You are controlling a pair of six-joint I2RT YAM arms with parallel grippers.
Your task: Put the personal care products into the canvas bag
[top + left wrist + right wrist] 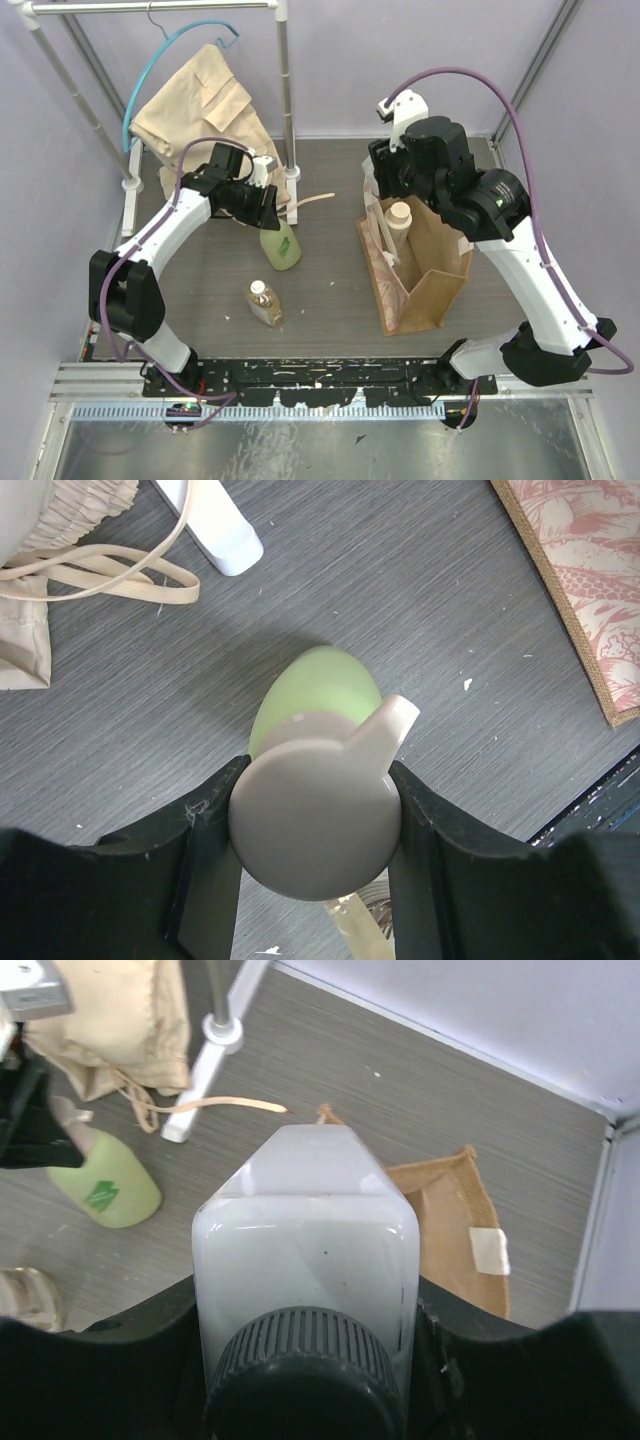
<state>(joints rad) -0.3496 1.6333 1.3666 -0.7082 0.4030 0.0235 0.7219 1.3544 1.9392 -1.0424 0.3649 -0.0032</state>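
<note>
My left fingers (200, 880) clench the cap of the green bottle (315, 690) standing mid-table (330, 190), while my right fingers (130, 1360) grasp the white bottle (305, 1230) over the bag (440, 290).

Walls: pale lilac flat wall panels (340, 60) enclose the rear and both sides.

Work surface: a dark grey wood-grain tabletop (330, 290) with a matt finish.

Rear left corner: a white tubular garment rack (285, 90) stands on the tabletop. A teal wire hanger (150, 65) hangs from its top bar and carries a beige cloth garment (200, 100). The garment's lower part rests on the tabletop.

Rear right corner: a thin grey metal frame post (535, 60) runs up against the wall.

Near edge: a silver slotted aluminium rail (100, 378), then a pale blue perforated strip (320, 411), then a brushed metal sheet (300, 450).

Lighting: even and diffuse, with soft shadows.
</note>
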